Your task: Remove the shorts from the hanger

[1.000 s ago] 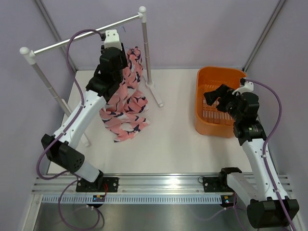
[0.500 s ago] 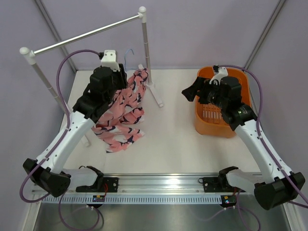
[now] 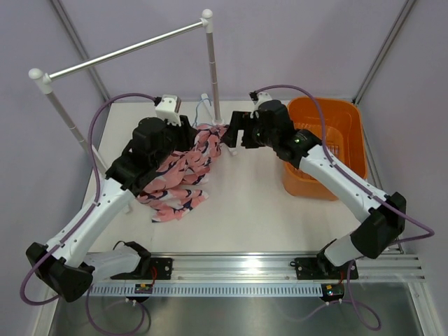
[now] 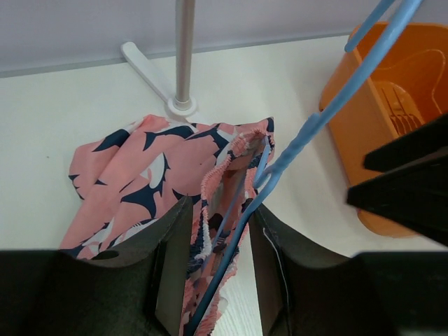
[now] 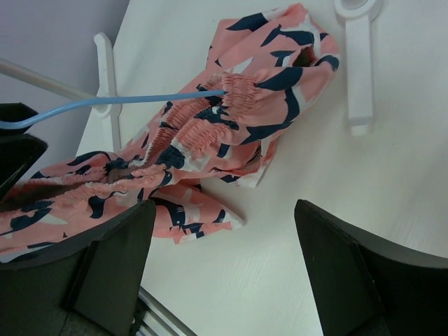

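In the top view, the left gripper (image 3: 194,131) is clenched on the hanger (image 3: 202,106) just beside the rail post (image 3: 211,70), on the side away from the orange basket (image 3: 322,105). The shorts (image 3: 175,178) trail from there onto the table, away from the post. The right gripper (image 3: 229,131) hangs released at the post's base on the basket side, and we judge that any reach towards the cloth could knock the post. In the left wrist view, the blue hanger (image 4: 336,96) runs between our fingers (image 4: 171,266) along with the gathered waistband of the shorts (image 4: 140,175), which lie spread just short of the rail post (image 4: 184,49). Because cloth seems pinched in with the wire, a pull could stall, or drag the hanger out of the left gripper (image 4: 219,210). In the right wrist view, the right gripper (image 5: 224,210) is spread wide and holds nothing. The shorts (image 5: 266,91) are heaped right against the post's foot (image 5: 355,77), and the hanger (image 5: 140,100) enters the elastic on the far side from it. Closing there might catch the wire as well as the fabric, so nothing would slide free. Grabbing only a loose fold would stretch the elastic, and the waistband would stay threaded on the wire.
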Controlling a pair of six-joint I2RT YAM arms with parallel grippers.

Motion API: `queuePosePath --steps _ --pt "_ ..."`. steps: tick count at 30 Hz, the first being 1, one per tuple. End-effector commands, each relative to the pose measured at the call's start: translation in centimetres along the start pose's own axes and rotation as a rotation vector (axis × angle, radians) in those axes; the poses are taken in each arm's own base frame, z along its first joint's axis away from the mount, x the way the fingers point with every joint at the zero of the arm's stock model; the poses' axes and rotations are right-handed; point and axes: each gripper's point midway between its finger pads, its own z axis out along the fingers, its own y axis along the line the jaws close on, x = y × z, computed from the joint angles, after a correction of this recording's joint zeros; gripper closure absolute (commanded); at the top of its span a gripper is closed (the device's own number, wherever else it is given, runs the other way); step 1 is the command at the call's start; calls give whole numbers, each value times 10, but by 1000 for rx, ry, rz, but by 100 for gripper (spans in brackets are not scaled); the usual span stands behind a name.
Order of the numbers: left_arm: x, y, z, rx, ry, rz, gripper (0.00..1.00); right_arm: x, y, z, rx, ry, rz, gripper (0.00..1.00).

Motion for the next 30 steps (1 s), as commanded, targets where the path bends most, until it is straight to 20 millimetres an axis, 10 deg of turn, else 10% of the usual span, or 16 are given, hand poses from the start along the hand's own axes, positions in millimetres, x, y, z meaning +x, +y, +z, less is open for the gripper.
queuePosePath --steps 1,23,30 --pt "-35 -28 -7 109 -121 -35 100 -9 13 17 26 -36 44 11" --pt "-40 -34 -13 126 -136 -28 100 -17 -14 76 211 -77 112 25" --pt "-41 -33 -15 121 -138 -32 100 -13 -21 82 236 -73 119 54"
